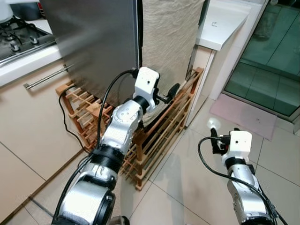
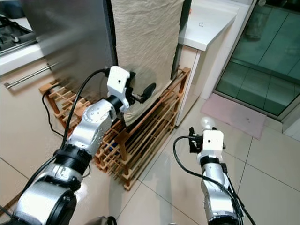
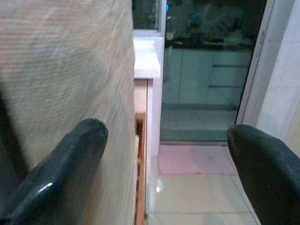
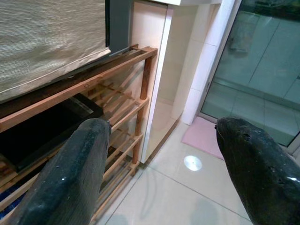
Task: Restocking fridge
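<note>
The tall steel-faced fridge (image 1: 93, 42) stands ahead on the left, with a beige cloth (image 1: 168, 37) hanging down beside its dark edge. My left gripper (image 1: 171, 93) is raised at the lower part of that cloth, above the wooden rack (image 1: 159, 136). It is open with nothing between its fingers, and in the left wrist view one finger (image 3: 61, 173) lies close against the cloth (image 3: 65, 70). My right gripper (image 1: 214, 139) hangs low over the tiled floor to the right of the rack, open and empty; its wrist view looks past the fingers (image 4: 70, 178) at the rack (image 4: 84, 84).
A white counter (image 1: 220, 23) and cabinet stand right of the cloth. Beyond are a glass door (image 1: 272, 51) and a pink mat (image 1: 243, 115). A stove (image 1: 18, 35) and a drawer handle (image 1: 47, 77) are at far left. A black cable (image 1: 65, 117) runs by the rack.
</note>
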Available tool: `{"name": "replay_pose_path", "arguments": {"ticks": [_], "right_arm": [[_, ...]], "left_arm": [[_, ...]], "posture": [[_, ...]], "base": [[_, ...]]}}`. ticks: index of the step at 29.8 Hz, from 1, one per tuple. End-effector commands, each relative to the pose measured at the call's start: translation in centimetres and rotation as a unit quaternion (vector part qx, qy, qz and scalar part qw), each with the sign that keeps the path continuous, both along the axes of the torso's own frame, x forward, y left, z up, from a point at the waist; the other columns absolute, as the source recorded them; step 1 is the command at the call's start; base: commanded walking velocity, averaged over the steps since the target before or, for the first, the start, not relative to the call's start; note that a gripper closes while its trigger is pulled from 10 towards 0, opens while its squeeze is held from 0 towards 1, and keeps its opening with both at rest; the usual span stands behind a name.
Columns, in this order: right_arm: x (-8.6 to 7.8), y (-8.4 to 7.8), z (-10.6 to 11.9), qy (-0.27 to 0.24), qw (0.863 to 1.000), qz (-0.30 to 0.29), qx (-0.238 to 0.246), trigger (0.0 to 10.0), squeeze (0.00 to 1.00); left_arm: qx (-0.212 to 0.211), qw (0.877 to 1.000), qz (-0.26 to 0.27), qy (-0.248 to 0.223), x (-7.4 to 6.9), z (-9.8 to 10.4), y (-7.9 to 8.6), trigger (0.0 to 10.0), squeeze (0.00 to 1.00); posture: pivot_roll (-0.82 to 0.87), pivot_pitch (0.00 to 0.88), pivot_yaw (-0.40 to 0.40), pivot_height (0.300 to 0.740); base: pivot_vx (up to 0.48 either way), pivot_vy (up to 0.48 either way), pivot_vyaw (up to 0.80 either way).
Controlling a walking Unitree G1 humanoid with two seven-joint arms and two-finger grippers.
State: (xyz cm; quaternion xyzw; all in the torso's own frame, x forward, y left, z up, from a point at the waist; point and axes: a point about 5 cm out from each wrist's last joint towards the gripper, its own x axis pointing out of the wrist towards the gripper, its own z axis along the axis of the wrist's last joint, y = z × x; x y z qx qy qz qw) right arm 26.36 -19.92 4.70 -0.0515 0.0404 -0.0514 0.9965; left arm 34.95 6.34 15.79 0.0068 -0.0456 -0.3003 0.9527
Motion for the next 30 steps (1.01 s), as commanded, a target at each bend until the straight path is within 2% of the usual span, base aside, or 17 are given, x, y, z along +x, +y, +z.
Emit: {"name": "replay_pose_path", "arguments": {"ticks": [1,3,9,15,25,30], "right_arm": [[0.2,0.0,-0.1,0.009,1.0,0.004,0.004,10.0,0.0],[0.2,0.0,-0.1,0.009,1.0,0.004,0.004,10.0,0.0],[0.7,0.3,-0.2,0.014,1.0,0.016,0.004,10.0,0.0],[0.6,0.4,-0.1,0.014,1.0,0.018,0.003,10.0,0.0],[0.2,0.2,-0.3,0.016,1.0,0.016,0.002,10.0,0.0],[0.0,0.1,-0.4,0.018,1.0,0.014,0.002,10.0,0.0]], "left_arm": [[0.003,1.0,0.004,-0.001,-0.4,0.2,0.5,10.0,0.0],[0.003,1.0,0.004,-0.001,-0.4,0.2,0.5,10.0,0.0],[0.008,0.999,0.037,-0.006,-0.1,0.7,2.2,10.0,0.0],[0.005,0.998,0.055,-0.01,0.5,1.2,2.3,10.0,0.0],[0.003,0.999,0.042,-0.015,1.7,1.8,-0.3,10.0,0.0],[0.01,1.0,0.021,-0.014,1.9,1.9,-2.2,10.0,0.0]], "posture": [[-0.07,0.017,0.0,0.74],[-0.07,0.017,0.0,0.74],[-0.05,0.017,-0.013,0.74],[-0.07,0.027,-0.013,0.74],[-0.09,0.039,-0.009,0.74],[-0.09,0.044,-0.003,0.74]], "base": [[0.0,0.0,0.0],[0.0,0.0,0.0],[0.0,0.0,0.0],[0.0,0.0,0.0],[0.0,0.0,0.0],[0.0,0.0,0.0]]}}
